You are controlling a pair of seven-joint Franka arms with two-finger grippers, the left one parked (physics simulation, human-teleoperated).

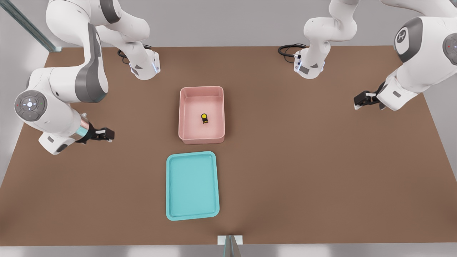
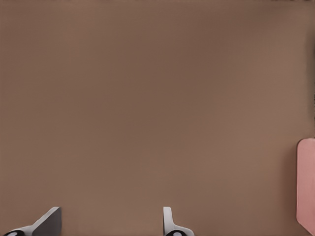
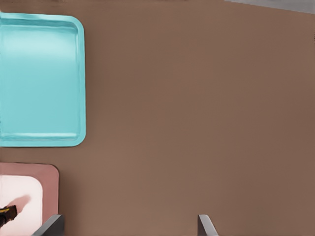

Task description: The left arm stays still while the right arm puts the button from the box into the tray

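Observation:
The button [image 1: 204, 118], a yellow cap on a small black body, lies inside the pink box [image 1: 184, 107] at mid-table; the right wrist view catches just its edge [image 3: 5, 215] on the box's floor. The teal tray [image 1: 171, 185] sits flat just nearer the camera than the box, with nothing in it, and shows again as the tray [image 3: 81, 73] in the right wrist view. My gripper [image 1: 107, 134] hovers over bare table at the front view's left, well apart from box and tray. It is open, its fingertips [image 3: 51, 225] spread wide with nothing between them.
The brown table [image 1: 303, 171] stretches wide to the front view's right. The parked arm's gripper [image 1: 362, 100] hangs at the far right. Both arm bases stand at the back edge, and a small bracket [image 1: 230, 240] sits at the near edge.

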